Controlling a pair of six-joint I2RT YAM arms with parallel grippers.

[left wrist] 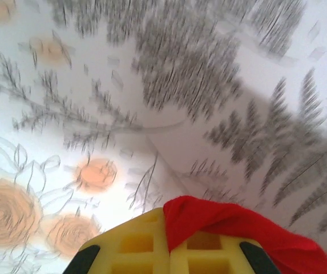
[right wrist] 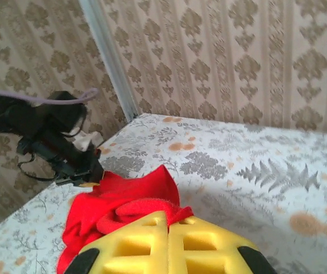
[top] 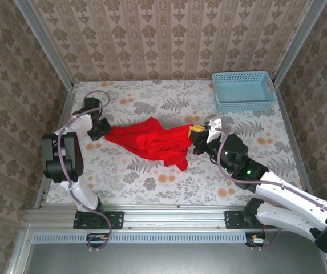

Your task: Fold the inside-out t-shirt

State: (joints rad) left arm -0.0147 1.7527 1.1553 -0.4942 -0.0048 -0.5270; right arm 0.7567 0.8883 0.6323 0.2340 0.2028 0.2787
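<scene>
A red inside-out t-shirt [top: 152, 140] lies bunched on the floral worktop [top: 152, 185], stretched between both arms. The left jaws appear clenched on its left end, though that wrist view is blurred; the right jaws grip its right end.

One t-shirt [top: 152, 140], one basket [top: 244, 106], two arms [top: 65, 155] [top: 266, 181]

light-blue basket [top: 243, 91] at far right corner, floral tablecloth [top: 152, 182], patterned wallpaper [top: 169, 34]

place: robot test booth, staged homelike | evidence: damask-wallpapered panels [top: 169, 34] on three sides | aluminium corner posts [top: 43, 41] | floral-covered table [top: 152, 184] | metal mounting rail [top: 169, 218] near edge
</scene>
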